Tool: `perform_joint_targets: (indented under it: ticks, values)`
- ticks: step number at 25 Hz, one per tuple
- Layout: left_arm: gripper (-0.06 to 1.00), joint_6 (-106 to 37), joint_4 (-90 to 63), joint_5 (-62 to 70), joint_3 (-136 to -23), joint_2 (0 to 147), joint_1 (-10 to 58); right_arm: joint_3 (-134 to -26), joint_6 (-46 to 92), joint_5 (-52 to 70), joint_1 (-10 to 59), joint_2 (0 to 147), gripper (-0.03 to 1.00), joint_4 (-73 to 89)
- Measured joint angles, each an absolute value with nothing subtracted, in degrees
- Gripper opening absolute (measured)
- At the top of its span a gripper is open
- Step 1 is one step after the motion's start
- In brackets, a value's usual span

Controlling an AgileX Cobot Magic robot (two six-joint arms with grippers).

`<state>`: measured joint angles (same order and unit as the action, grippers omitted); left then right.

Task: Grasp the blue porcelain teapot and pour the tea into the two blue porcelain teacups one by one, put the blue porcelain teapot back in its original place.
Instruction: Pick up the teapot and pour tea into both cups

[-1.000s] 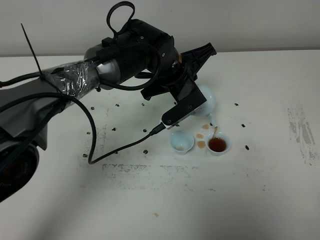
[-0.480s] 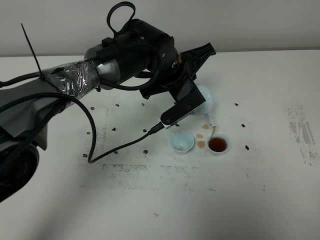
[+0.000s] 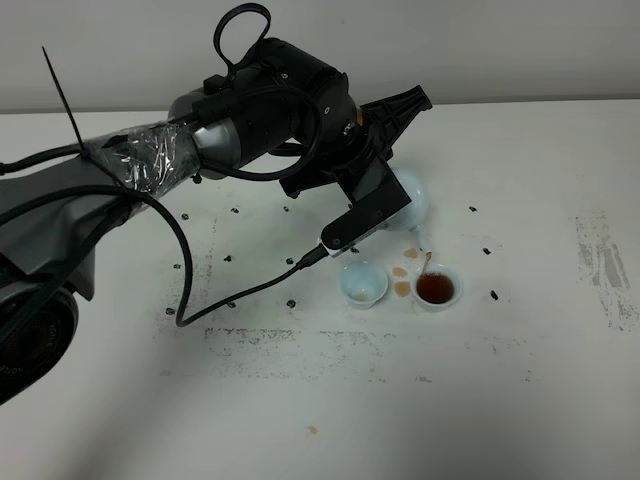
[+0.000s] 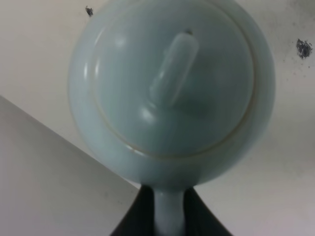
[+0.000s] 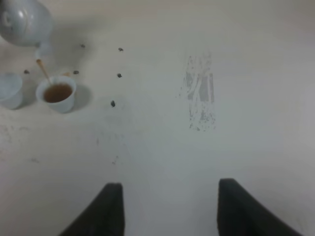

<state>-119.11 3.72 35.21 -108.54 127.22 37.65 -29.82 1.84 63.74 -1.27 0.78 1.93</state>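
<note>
The teapot (image 3: 415, 200) hangs tipped above the table (image 3: 520, 400) with its spout (image 3: 420, 236) pointing down. A thin brown stream (image 3: 428, 262) runs from it into the filled cup (image 3: 436, 288), which stands at about 6 o'clock from the pot in the high view and holds dark tea. The left gripper (image 4: 169, 221) has the pot by its handle (image 4: 170, 196) - the two black fingers (image 4: 142, 216) are pinched in narrow on either side of it, and the arm reaches in from 9 o'clock. From that wrist the pale lid (image 4: 197, 113) and its long knob (image 4: 173, 73) nearly fill the view. The empty cup (image 3: 363, 283) sits at 9 o'clock from the filled one, near it but not touching, pale inside. Between the two cups a few brown spots (image 3: 402, 278) lie on the table. Small black specks (image 3: 494, 294) are scattered around the cups, and a grey scuff (image 3: 600, 265) marks the top well off at 3 o'clock. The right gripper (image 5: 170, 206) shows only in its own camera - its dark fingers (image 5: 106, 209) stand wide apart over bare table, well away from the pot and cups.
</note>
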Motion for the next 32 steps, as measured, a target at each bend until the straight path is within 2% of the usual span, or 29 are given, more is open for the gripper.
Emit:
perform_joint_targets:
  ticks: [18,25,32]
  values:
    - [0.04,-117.68,-1.24,35.21,-108.54,127.22,37.67,-29.82,1.84,63.74,-1.27,0.78,0.42,1.93]
    - [0.04,-111.26,-7.27,35.21,-108.54,127.22,37.47,-29.82,1.84,63.74,-1.27,0.78,0.42,1.93]
    - [0.04,-97.65,-9.52,34.28,-108.54,127.22,36.47,-29.82,1.84,63.74,-1.27,0.78,0.42,1.93]
